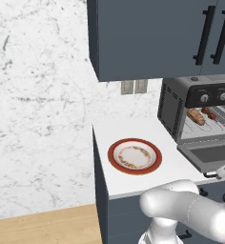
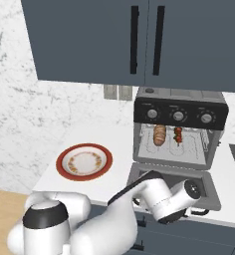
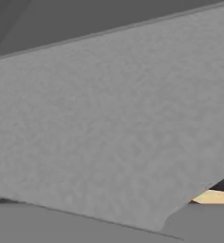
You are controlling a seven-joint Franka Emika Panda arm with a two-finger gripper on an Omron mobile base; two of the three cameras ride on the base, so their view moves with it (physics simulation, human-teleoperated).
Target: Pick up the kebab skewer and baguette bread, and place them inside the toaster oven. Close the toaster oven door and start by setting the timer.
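Already the toaster oven (image 2: 179, 132) holds both foods: the baguette bread (image 2: 160, 134) lies on the wire rack inside the cavity, and the kebab skewer (image 2: 178, 134) sits just beside it on the same rack, toward the oven's middle. That leaves the red-rimmed plate (image 1: 135, 156) bare on the counter (image 1: 105, 138), well off to the oven's vented side, which suggests the loading part of the task is done. The toaster oven door (image 2: 211, 191) hangs dropped flat in front of the cavity, its glass facing up, so the closing step is not yet done. The arm reaches in low below the oven's front, with its wrist tucked under the near edge of the lowered door, a sensible place to be for lifting the panel from beneath. The hand camera sits pressed so close to a flat grey surface, likely the door's underside, that no fingertips can be made out, so whether the jaws are parted, clenched or clasping the door's edge I cannot tell. The black knob panel (image 2: 179, 115) along the oven's top stands untouched above the cavity, waiting for the timer to be set.
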